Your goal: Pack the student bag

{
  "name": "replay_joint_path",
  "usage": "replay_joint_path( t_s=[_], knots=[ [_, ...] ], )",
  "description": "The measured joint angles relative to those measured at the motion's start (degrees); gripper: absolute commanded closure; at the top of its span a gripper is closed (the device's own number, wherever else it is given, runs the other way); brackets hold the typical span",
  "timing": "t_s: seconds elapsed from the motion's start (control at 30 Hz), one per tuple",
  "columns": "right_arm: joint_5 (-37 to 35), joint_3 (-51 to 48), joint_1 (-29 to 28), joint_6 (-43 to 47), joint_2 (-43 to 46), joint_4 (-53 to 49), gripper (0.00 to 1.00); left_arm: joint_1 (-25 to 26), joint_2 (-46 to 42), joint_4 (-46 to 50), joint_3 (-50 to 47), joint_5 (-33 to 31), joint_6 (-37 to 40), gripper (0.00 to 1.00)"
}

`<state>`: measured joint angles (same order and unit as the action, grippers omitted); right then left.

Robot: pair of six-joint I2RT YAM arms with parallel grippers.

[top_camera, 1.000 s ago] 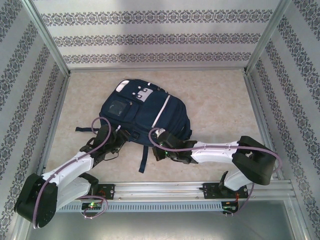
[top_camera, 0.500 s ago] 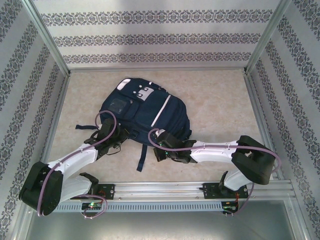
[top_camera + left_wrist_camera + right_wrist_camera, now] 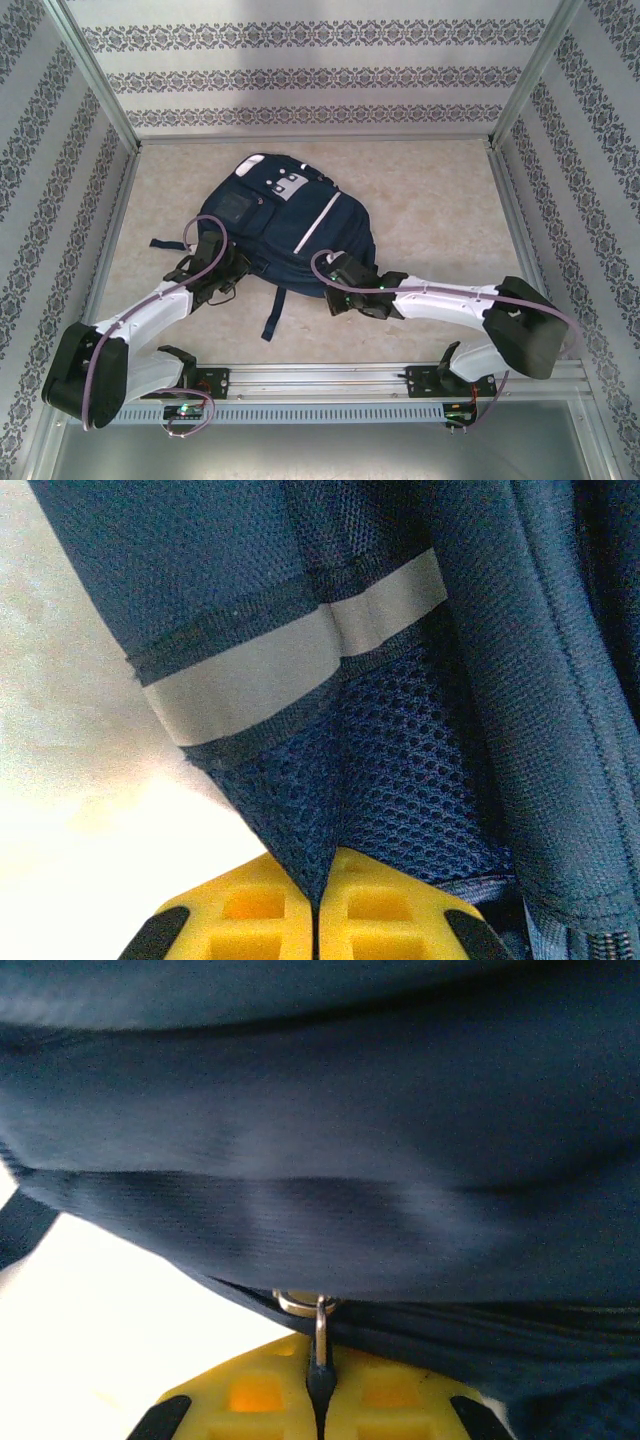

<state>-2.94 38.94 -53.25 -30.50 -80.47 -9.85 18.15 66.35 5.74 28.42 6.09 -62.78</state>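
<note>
1. One student bag (image 3: 285, 225) lies flat on the beige table (image 3: 440, 210), a little left of the centre of the top view. Its light grey patch (image 3: 292, 185) points toward the upper left of the frame.
2. The left gripper (image 3: 222, 258) sits at the bag's lower-left edge. In the left wrist view its yellow fingers (image 3: 250, 910) are pressed together at the bottom centre of the frame. A fold of the bag's blue mesh fabric is pinched between them, and a grey stripe (image 3: 260, 675) crosses the cloth above.
3. The right gripper (image 3: 333, 272) sits at the bag's lower-right edge. In the right wrist view its jaws are closed at the bottom centre on a small metal zip pull (image 3: 320, 1330). The pull's ring hangs just under the dark blue cloth.
4. A dark strap (image 3: 272, 312) trails from the bag's lower edge toward the bottom of the top view, between the two grippers.
</note>
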Motion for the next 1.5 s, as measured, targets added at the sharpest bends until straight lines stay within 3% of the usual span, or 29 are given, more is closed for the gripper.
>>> replay_joint_path(
  t_s=[0.1, 0.23, 0.4, 0.5, 0.6, 0.77, 1.0, 1.17, 1.5],
  knots=[
    [0.24, -0.44, 1.51, 1.57, 2.1, -1.11, 1.0, -0.52, 0.07, 0.7, 0.42, 0.13, 0.68, 0.94],
    [2.64, -1.27, 1.95, 3.98, 4.13, -1.05, 1.0, -0.85, 2.71, 4.15, 4.0, -1.11, 1.79, 0.79],
    [4.31, -1.68, -1.14, 6.05, 4.13, 0.87, 1.0, -1.92, 13.73, 9.92, 14.99, -2.64, 4.83, 0.48],
    [4.26, -0.79, -3.72, 5.81, 2.49, 3.19, 1.0, -2.89, 19.04, 11.34, 20.31, -2.49, 5.44, 0.4],
    [4.55, 1.97, -5.68, 4.55, -1.07, 4.15, 1.0, -2.78, 18.93, 11.3, 21.46, -1.9, 5.57, 0.34],
    [5.6, 8.22, -8.15, 1.79, -7.45, 6.12, 1.0, -2.78, 10.38, 13.0, 20.06, -0.31, 5.6, 0.3],
    [6.05, 10.03, -8.5, -1.2, -10.23, 8.48, 1.0, -2.45, -6.01, 10.91, 6.88, 6.4, 3.13, 0.31],
    [6.05, 10.03, -8.52, -2.64, -10.23, 9.46, 1.0, 0.35, -8.39, 7.87, 0.44, 9.33, -0.39, 0.33],
    [6.97, 10.03, -8.5, -4.13, -11.19, 10.62, 1.0, 5.53, -8.46, -1.57, -1.75, 10.62, -4.42, 0.38]
  ],
)
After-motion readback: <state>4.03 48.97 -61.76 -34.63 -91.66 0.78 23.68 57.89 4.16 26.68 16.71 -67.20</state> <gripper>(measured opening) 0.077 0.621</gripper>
